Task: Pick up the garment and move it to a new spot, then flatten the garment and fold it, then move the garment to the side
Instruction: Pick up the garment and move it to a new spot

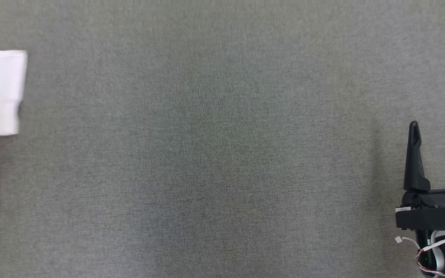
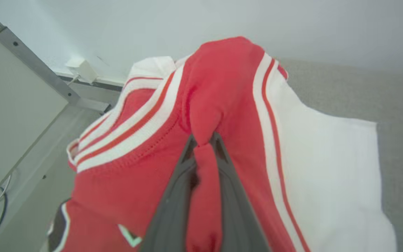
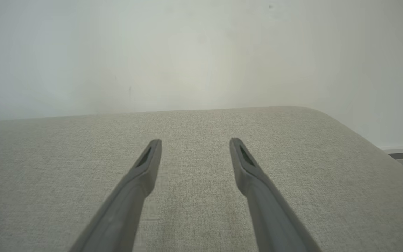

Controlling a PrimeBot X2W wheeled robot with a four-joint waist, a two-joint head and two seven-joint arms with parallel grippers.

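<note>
Garment [image 2: 292, 157], red and white, lies at the left edge of the worktop [image 1: 222, 154], one red fold nipped in the left pincer [image 2: 204, 141], seemingly for lifting; right pincer [image 1: 432, 129] hovers wide, empty, well apart.

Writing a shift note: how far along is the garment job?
Done: nothing yet; the garment is rumpled and unfolded at the table's left side. In hand: the pickup, with the left end effector shut on a red fold. The right end effector is open over bare table. To do: move, flatten, fold, set aside.
</note>
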